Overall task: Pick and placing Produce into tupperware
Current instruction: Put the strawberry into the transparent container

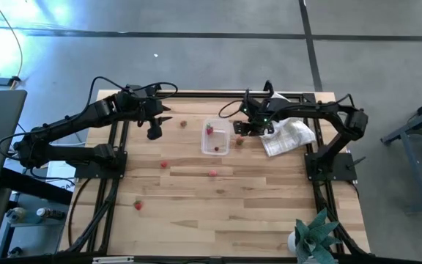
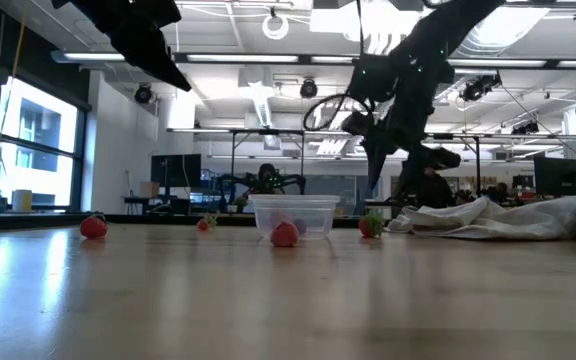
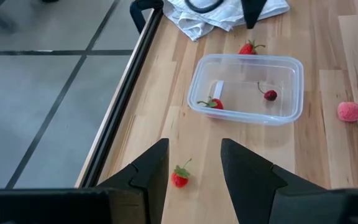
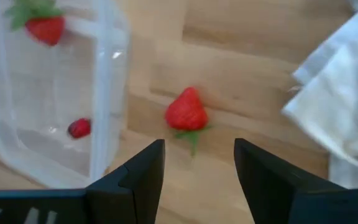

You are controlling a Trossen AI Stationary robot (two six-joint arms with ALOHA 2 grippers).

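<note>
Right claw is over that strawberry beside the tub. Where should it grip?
Grip the strawberry across its red body, coming straight down with the open right claw. It lies on its side on the wood between the tupperware and the cloth.

Seven pieces of produce point(image 1: 164, 164), one tupperware point(image 1: 226, 125), one white cloth point(image 1: 290, 136), one potted plant point(image 1: 315, 236).

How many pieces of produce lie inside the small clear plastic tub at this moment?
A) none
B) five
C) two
C: the left wrist view shows a red strawberry and a small dark red piece inside the small clear plastic tub.
</note>
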